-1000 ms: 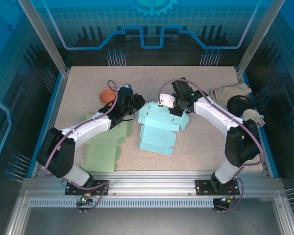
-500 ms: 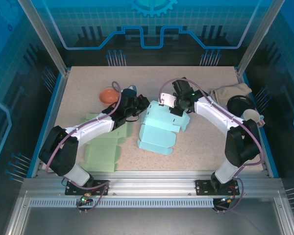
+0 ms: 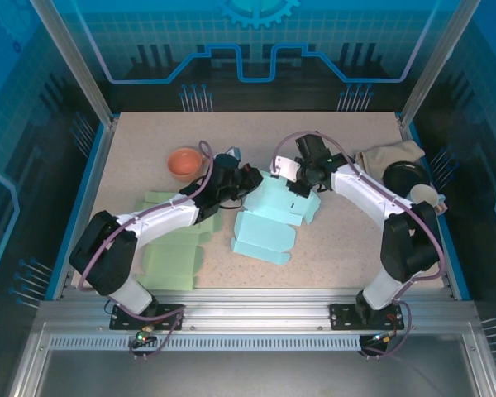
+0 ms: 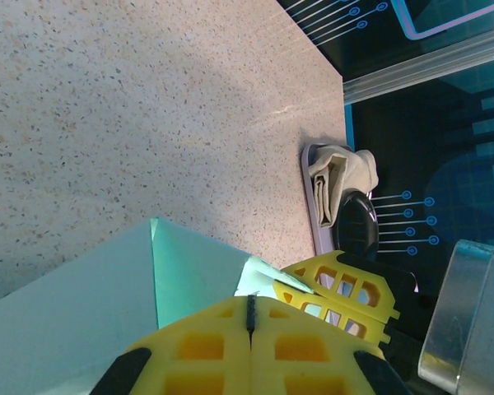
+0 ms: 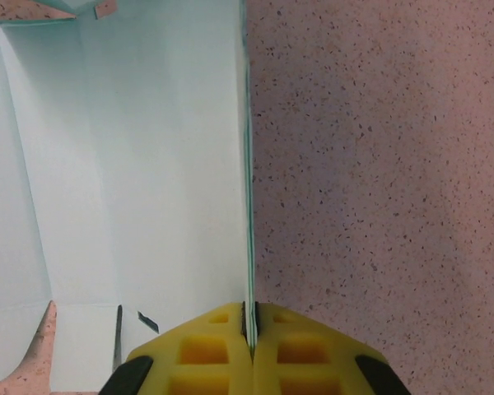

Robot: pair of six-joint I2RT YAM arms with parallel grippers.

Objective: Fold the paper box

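The light blue paper box (image 3: 266, 222) lies half folded at the table's middle, its far panel raised between the two grippers. My right gripper (image 3: 301, 177) is shut on that panel's back edge. In the right wrist view the thin teal edge (image 5: 248, 164) runs straight into the closed tips of that gripper (image 5: 250, 317). My left gripper (image 3: 246, 177) is shut on the panel's left side. In the left wrist view the closed left gripper (image 4: 249, 309) holds the blue panel's edge between its pads, and the right gripper's fingers (image 4: 350, 288) pinch the flap beyond.
A flat green paper box (image 3: 172, 246) lies under the left arm. An orange bowl (image 3: 183, 162) sits at the back left. A beige cloth (image 3: 388, 154), a black round object (image 3: 405, 175) and a white cup (image 3: 426, 197) crowd the right edge.
My left gripper has moved right, away from the orange bowl and up to the blue box. The box's far panel has risen and drawn in between the two grippers.
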